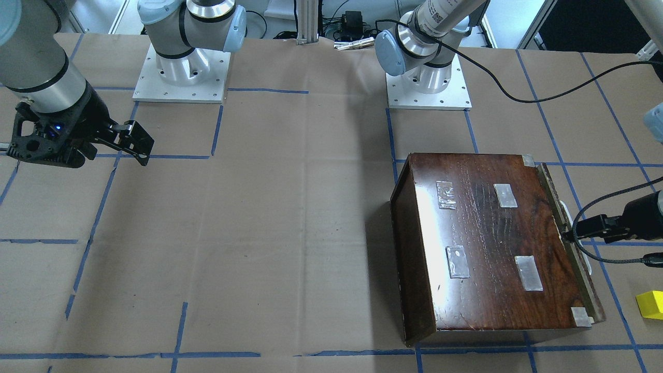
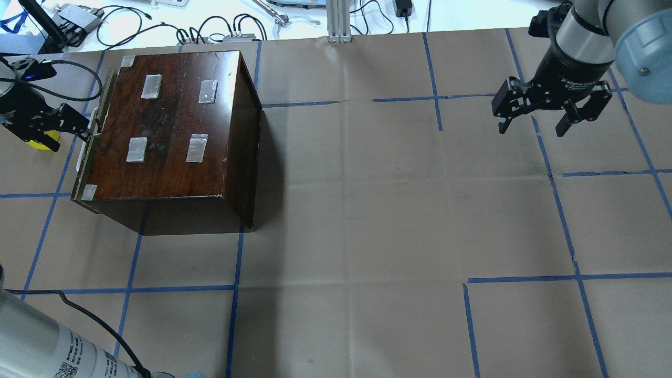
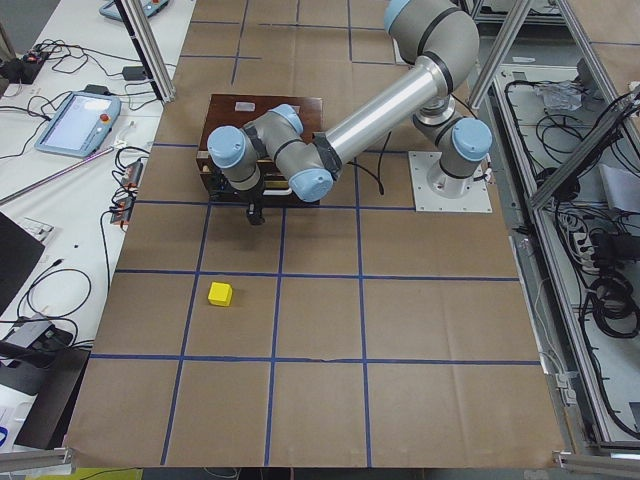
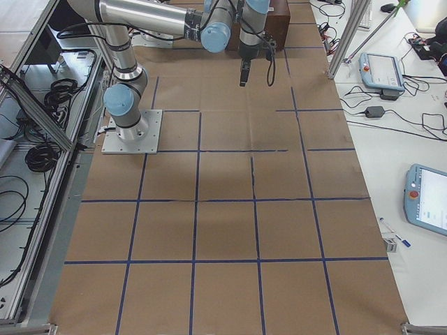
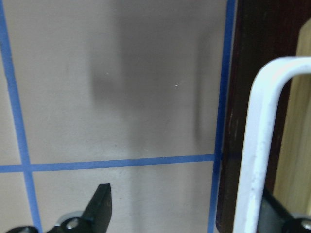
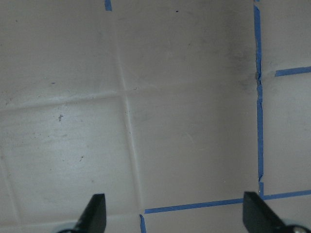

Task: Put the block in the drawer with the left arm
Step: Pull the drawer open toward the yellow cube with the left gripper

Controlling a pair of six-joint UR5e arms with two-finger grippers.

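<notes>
The yellow block (image 1: 651, 304) lies on the paper beside the dark-brown cabinet (image 1: 492, 243), on the drawer side; it also shows in the overhead view (image 2: 44, 143) and the left side view (image 3: 220, 294). The drawer's front panel (image 5: 238, 97) carries a white handle (image 5: 257, 145), and a strip of pale wood shows behind the panel. My left gripper (image 5: 187, 199) is open, with one finger on each side of the handle bar, high at the drawer front (image 2: 84, 128). My right gripper (image 2: 535, 123) is open and empty, far from the cabinet.
The cabinet top (image 2: 168, 121) has several tape patches. A black cable (image 1: 518, 93) loops from the left wrist across the table. Both arm bases (image 1: 181, 72) stand at the robot's edge. Cables and devices (image 2: 210, 31) lie along the far edge.
</notes>
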